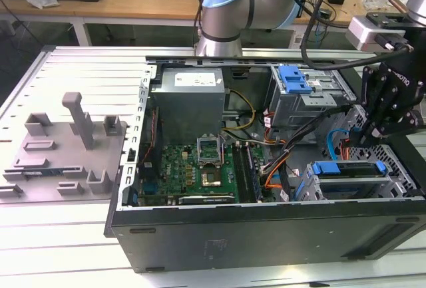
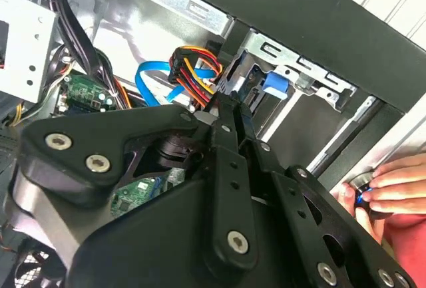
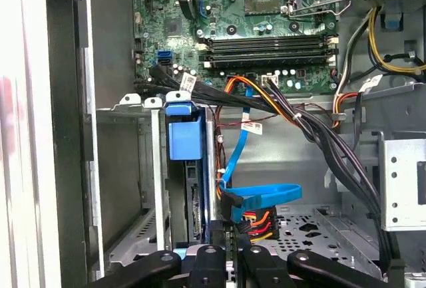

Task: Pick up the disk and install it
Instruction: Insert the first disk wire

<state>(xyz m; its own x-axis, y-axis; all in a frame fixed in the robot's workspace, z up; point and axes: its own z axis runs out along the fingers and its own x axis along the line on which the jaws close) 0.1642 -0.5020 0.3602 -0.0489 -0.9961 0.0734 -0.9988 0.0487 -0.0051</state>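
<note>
We see the black two-fingered tool [image 1: 366, 138] reaching into the open black tower computer case [image 1: 266, 235], its fingers drawn together and gripping a black cable plug. The silver hard drive in its blue plastic carrier rail [image 1: 349, 170] sits slotted in the perforated grey metal cage [image 1: 403, 168] inside that case, just beside the tool's tips.

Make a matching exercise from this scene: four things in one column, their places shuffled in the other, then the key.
Things
1. disk
2. grey fixture
3. power supply
4. hand

Places
A. outside the computer case, at the exterior view's left
B. at the case's outer edge, in the second wrist view
C. in the grey cage beneath the tool
D. inside the case, next to the green motherboard

Pairs: 1-C, 2-A, 3-D, 4-B
</note>
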